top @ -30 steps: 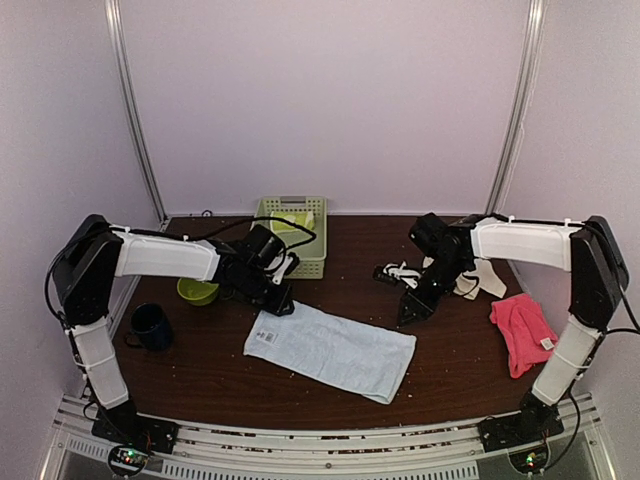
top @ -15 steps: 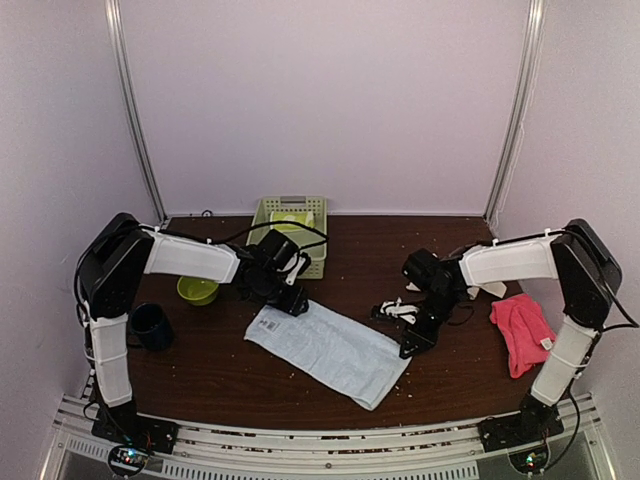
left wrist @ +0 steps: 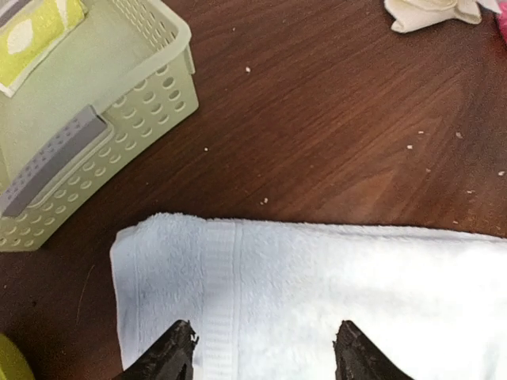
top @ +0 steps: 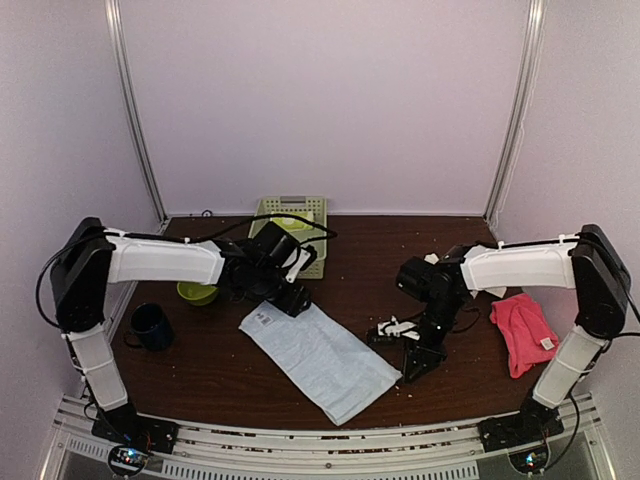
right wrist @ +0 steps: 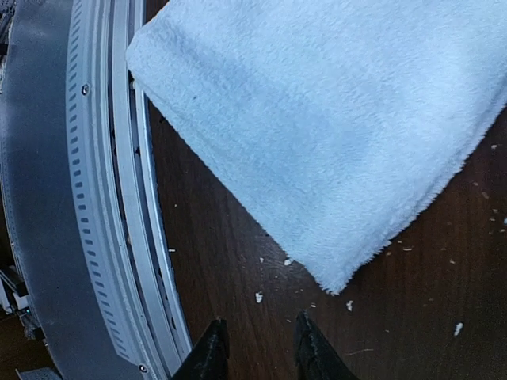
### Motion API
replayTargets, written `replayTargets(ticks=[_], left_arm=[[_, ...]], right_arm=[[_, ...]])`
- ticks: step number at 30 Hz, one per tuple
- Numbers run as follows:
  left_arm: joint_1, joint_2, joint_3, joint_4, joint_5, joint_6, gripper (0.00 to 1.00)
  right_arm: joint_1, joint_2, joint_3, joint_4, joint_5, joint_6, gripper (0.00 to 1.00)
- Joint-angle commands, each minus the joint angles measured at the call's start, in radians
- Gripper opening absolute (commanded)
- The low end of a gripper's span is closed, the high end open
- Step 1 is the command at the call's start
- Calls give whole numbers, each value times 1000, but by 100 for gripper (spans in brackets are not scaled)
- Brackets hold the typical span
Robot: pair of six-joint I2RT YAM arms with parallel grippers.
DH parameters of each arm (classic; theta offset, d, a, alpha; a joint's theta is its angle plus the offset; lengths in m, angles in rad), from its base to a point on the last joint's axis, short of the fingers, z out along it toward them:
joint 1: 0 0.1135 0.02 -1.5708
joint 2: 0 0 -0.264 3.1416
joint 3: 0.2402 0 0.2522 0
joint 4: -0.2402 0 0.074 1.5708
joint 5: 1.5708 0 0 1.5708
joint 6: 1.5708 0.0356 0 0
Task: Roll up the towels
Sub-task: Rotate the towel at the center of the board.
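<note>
The light blue towel [top: 320,358] lies flat and slantwise on the dark table; it also shows in the left wrist view [left wrist: 317,293] and the right wrist view [right wrist: 341,119]. My left gripper [top: 290,300] [left wrist: 265,352] is part open and hovers over the towel's far left end. My right gripper [top: 415,365] [right wrist: 260,332] is open a little and empty, over bare wood just off the towel's near right corner. The hot pink towel [top: 522,333] lies at the right. The cream-white towel [left wrist: 432,12] lies behind the right arm. The lime-green towel [left wrist: 36,28] is in the basket.
The green plastic basket [top: 315,262] [left wrist: 150,103] stands at the back, close behind my left gripper. A green bowl [top: 197,292] and a dark mug [top: 150,325] stand at the left. The table's metal front rail [right wrist: 95,198] is close by my right gripper.
The blue towel has swung round, its right end drawn toward the table's front edge. My right gripper has moved nearer along with it. My left gripper has stayed at the towel's far left end.
</note>
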Motion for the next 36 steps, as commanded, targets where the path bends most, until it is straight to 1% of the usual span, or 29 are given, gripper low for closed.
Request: replayTargets(ticks=[1, 5, 8, 11, 15, 17, 22, 26, 29, 32, 34, 36], left_arm=[[-19, -134, -97, -92, -95, -94, 63], [-11, -142, -165, -77, -128, -100, 62], [-7, -90, -147, -4, -121, -73, 62], [-8, 16, -58, 35, -101, -41, 62], [-35, 153, 38, 112, -11, 12, 61], [-71, 229, 102, 113, 31, 35, 60], [-171, 412, 286, 74, 88, 66, 60], [-209, 509, 411, 53, 108, 98, 60], [-205, 545, 479, 51, 53, 153, 60], [-168, 578, 547, 44, 20, 222, 61], [-127, 591, 569, 62, 28, 251, 62], [-85, 606, 597, 77, 65, 270, 62]], right_arm=[[-64, -47, 78, -9, -9, -1, 31], [-102, -57, 97, 80, 37, 50, 31], [-153, -45, 128, 115, 6, 74, 30], [-215, -43, 148, 129, -39, 95, 30], [-287, -66, 159, 111, -71, 95, 30], [-334, -85, 157, 93, -90, 88, 30], [-446, -132, 155, 35, -104, 49, 31], [-497, -153, 157, 1, -104, 27, 31], [-505, -170, 149, -2, -98, 21, 31], [-503, -197, 127, 25, -119, 19, 32], [-503, -221, 112, 45, -141, 16, 32], [-504, -249, 95, 70, -165, 16, 33]])
